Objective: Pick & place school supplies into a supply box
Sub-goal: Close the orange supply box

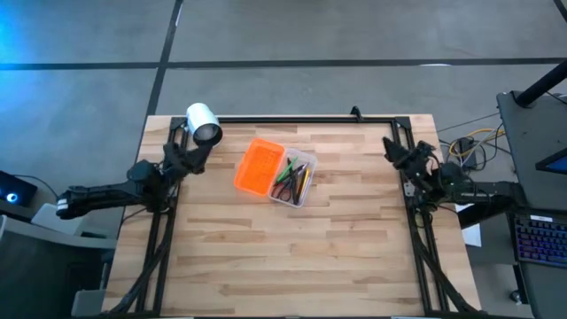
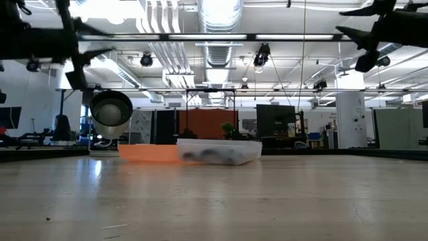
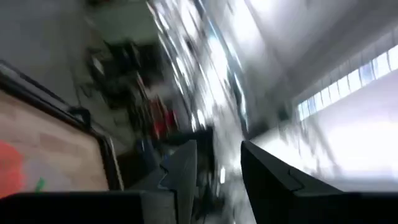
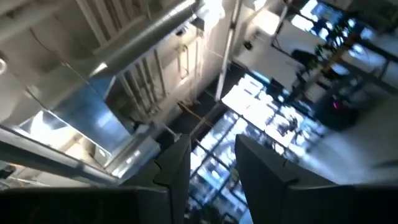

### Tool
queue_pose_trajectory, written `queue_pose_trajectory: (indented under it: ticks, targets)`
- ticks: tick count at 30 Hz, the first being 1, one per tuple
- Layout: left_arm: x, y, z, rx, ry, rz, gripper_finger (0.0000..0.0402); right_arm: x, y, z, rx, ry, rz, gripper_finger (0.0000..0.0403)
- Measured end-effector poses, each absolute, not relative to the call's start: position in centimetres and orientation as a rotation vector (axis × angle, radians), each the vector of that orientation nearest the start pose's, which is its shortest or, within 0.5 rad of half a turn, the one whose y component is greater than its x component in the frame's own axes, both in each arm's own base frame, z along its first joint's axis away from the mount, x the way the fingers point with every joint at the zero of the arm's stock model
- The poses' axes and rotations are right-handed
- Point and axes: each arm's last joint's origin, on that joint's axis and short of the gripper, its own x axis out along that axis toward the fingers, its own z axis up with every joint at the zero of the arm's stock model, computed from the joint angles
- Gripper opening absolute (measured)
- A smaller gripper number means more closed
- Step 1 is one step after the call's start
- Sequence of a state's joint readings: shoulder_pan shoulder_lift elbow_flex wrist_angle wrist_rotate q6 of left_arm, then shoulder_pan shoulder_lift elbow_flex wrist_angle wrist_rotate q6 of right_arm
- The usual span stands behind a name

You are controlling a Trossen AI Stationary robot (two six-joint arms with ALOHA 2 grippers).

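Pale wooden surface (image 1: 292, 257) carries the clear plastic supply box (image 1: 295, 181), orange lid (image 1: 259, 166) open, light slippery pens inside; lift by its rim. Left pincer (image 1: 189, 144) and right pincer (image 1: 396, 151): slightly parted, empty.

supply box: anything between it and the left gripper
Nothing visible. Bare table lies between the left gripper and the supply box. The white cylinder sits beside the gripper, off that line. The box's orange lid lies open toward the gripper.
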State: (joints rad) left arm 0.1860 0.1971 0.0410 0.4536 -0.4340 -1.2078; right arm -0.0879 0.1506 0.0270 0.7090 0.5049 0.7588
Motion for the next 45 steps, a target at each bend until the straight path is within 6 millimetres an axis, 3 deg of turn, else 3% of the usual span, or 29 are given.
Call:
queue_pose_trajectory:
  ticks: [5, 9, 13, 19, 23, 26, 31, 38, 45]
  targets:
    - [11.0, 2.7, 20.5, -1.0, -0.266, 0.336, 0.0108, 10.6, -2.3, 21.3, 0.946, -0.633, -0.365, 0.0115]
    - [11.3, 2.7, 19.8, -1.046, -0.011, 0.469, 0.0108, 12.3, -2.5, 20.5, 1.033, -0.531, -0.406, 0.0111]
    - [12.0, 2.9, 19.8, -1.045, 0.107, 0.564, 0.0107, 14.2, -2.5, 19.7, 1.099, -0.349, -0.447, 0.011]
    - [13.7, 3.5, 20.2, -0.909, 0.228, 0.687, 0.0094, 16.6, -2.7, 18.5, 1.128, 0.046, -0.712, 0.0094]
    - [15.3, 3.5, 20.1, -0.841, 0.383, 0.62, 0.0058, 17.8, -2.8, 19.1, 1.056, 0.291, -0.838, 0.007]
    - [16.0, 3.7, 19.0, -0.816, 0.507, 0.667, 0.0013, 18.9, -2.8, 19.5, 1.007, 0.416, -0.903, 0.0051]
    - [16.7, 4.1, 17.5, -0.856, 0.585, 0.774, 0.0001, 20.7, -3.3, 19.7, 0.982, 0.556, -0.884, 0.0027]
    - [16.9, 5.2, 16.3, -0.922, 0.563, 0.95, 0.0, 22.3, -4.0, 18.3, 1.023, 0.656, -0.871, 0.0009]
    - [17.8, 6.3, 14.8, -0.891, 0.636, 0.943, 0.0, 24.0, -4.3, 17.9, 1.021, 0.653, -0.85, 0.0009]
